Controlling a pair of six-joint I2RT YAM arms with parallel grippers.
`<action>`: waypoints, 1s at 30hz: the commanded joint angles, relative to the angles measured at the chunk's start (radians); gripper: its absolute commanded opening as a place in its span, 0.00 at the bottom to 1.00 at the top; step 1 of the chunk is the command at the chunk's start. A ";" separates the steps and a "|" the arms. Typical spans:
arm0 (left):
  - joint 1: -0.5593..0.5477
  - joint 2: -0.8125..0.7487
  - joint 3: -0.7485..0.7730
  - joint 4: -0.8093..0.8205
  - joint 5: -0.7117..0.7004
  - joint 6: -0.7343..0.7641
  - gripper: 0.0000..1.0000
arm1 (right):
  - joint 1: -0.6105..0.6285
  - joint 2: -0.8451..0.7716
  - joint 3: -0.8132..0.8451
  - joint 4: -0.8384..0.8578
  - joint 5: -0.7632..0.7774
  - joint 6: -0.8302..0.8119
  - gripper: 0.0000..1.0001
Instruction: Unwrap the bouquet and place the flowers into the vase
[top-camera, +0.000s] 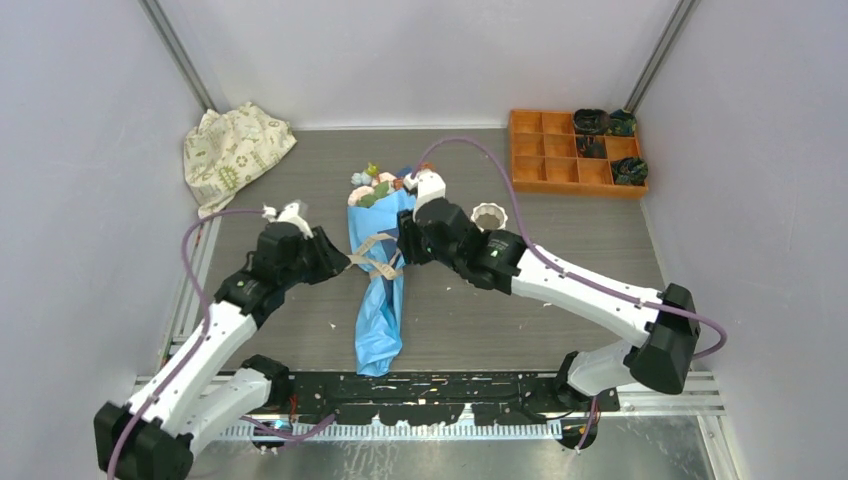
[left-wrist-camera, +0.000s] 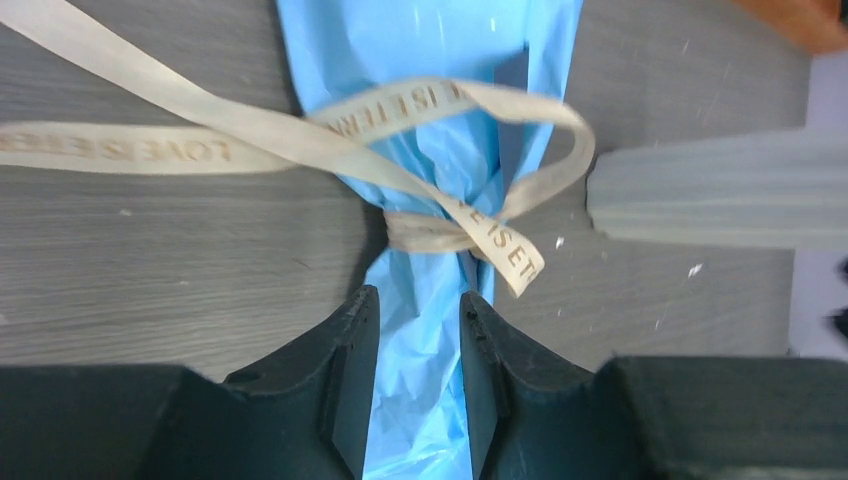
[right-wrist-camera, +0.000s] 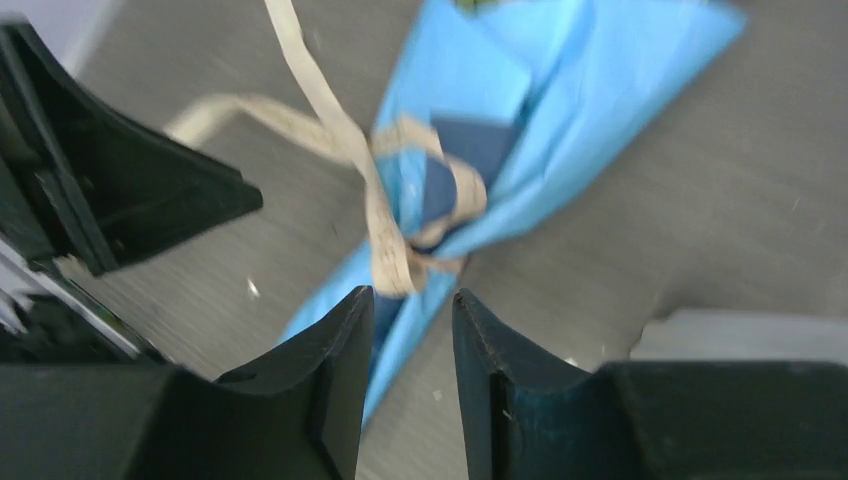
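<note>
From above: the bouquet (top-camera: 380, 300), a cone of bright blue paper tied with a beige ribbon bow (top-camera: 372, 256), lies mid-frame on the grey wood-grain table (top-camera: 580, 250). Its artificial flowers (top-camera: 375, 185) poke out toward the top of the frame. The small white ridged ceramic vase (top-camera: 488, 216) stands upright just right of it. The left gripper (top-camera: 342, 263) sits left of the bow, the right gripper (top-camera: 405, 250) on the other side. Left wrist view: jaws part-spread, pinching nothing, blue paper showing in the gap below the knot. Right wrist view, blurred: jaws likewise apart, knot just above the tips.
</note>
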 joint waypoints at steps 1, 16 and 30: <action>-0.108 0.107 -0.026 0.193 0.035 -0.036 0.36 | 0.011 -0.002 -0.106 0.007 -0.033 0.085 0.40; -0.312 0.422 0.009 0.289 -0.275 0.011 0.30 | 0.011 0.200 -0.194 0.156 -0.052 0.082 0.42; -0.313 0.538 0.062 0.371 -0.276 0.047 0.31 | -0.006 0.338 -0.145 0.222 -0.006 0.048 0.39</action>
